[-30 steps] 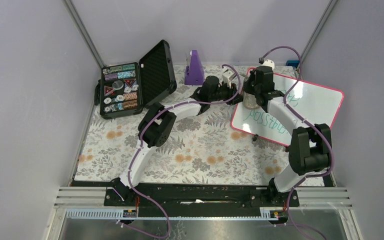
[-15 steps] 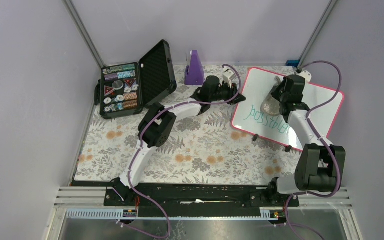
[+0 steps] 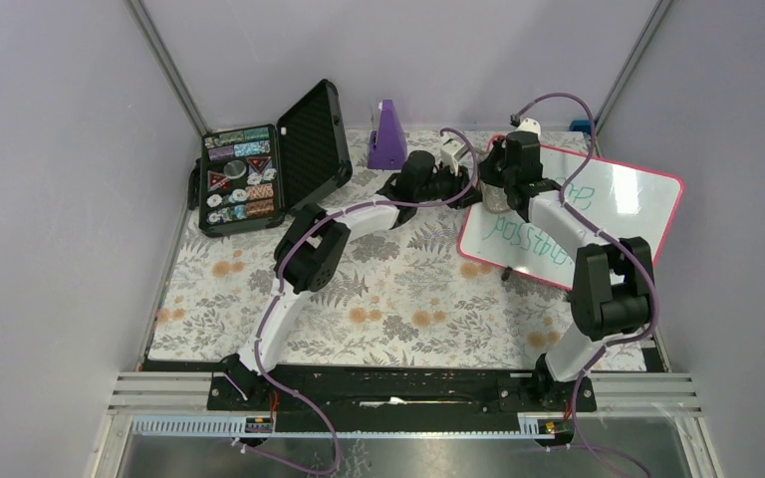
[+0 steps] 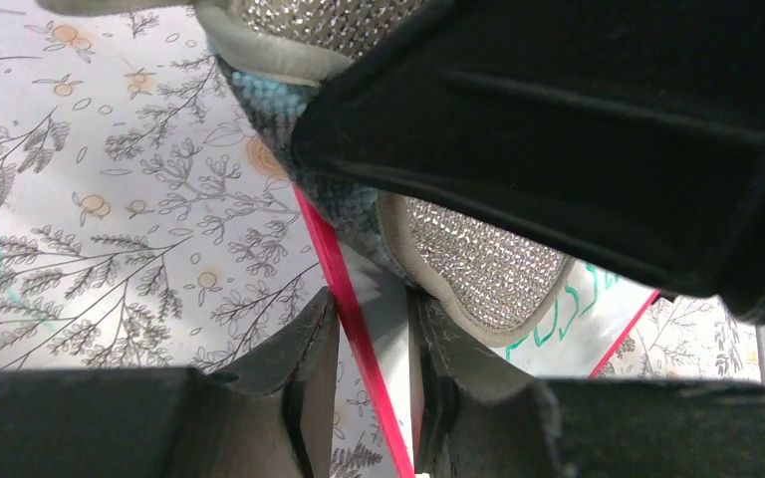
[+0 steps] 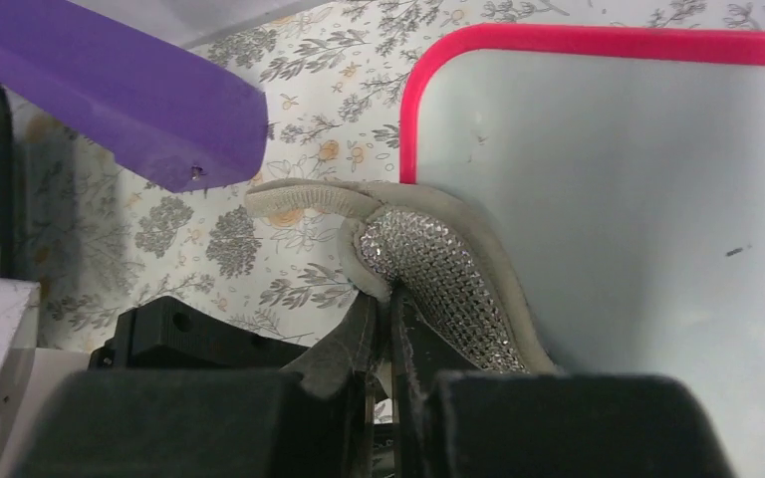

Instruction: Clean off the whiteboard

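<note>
The whiteboard [image 3: 613,214], white with a pink-red frame and green handwriting [image 3: 524,240], lies tilted at the right of the table. My left gripper [image 3: 469,185] is shut on its left edge; in the left wrist view the red frame [image 4: 344,289] runs between the two fingers of that gripper [image 4: 371,301]. My right gripper [image 3: 499,198] is shut on a grey glittery sponge [image 5: 438,274] and presses it on the board's far left corner [image 5: 428,110]. The sponge [image 4: 483,264] hangs just above my left fingers.
An open black case [image 3: 259,169] with several chips stands at the far left. A purple pyramid-shaped object [image 3: 387,135] stands at the back. The purple object [image 5: 120,95] is close to the right gripper.
The right gripper carried the sponge out to the right over the board, then back to the board's far left corner. The left arm has stayed on the board's edge.
</note>
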`<state>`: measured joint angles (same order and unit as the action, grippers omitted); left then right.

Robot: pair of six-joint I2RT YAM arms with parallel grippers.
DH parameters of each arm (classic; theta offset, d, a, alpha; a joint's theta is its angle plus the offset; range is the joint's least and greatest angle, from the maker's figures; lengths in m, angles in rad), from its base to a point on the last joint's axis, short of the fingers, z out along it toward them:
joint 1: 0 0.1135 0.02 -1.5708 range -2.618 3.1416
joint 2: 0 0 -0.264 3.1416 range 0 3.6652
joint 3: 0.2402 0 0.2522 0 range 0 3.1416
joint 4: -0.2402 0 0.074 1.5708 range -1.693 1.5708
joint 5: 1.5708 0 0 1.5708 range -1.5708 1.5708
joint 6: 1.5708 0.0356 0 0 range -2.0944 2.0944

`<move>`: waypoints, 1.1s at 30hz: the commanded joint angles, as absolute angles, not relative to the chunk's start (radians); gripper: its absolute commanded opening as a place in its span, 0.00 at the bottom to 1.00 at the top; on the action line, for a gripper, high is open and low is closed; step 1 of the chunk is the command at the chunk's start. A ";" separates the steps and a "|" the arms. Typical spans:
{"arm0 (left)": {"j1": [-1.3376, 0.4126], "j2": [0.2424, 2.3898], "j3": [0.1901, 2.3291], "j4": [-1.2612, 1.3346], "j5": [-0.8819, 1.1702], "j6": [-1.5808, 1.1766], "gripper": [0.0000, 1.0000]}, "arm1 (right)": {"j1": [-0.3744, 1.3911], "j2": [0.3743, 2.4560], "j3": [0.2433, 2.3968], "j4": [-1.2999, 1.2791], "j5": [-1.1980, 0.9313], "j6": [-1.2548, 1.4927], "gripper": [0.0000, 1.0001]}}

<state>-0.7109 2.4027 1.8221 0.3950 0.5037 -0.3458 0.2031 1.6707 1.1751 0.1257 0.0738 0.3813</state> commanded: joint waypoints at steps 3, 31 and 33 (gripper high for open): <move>-0.714 2.368 1.804 0.403 0.443 -0.233 0.00 | 0.175 1.687 1.173 0.104 -0.049 0.433 0.00; -0.713 2.372 1.804 0.416 0.465 -0.251 0.00 | 0.156 1.520 1.044 0.088 0.050 0.380 0.00; -0.713 2.374 1.808 0.411 0.464 -0.253 0.00 | 0.157 1.517 1.028 0.112 0.039 0.391 0.00</move>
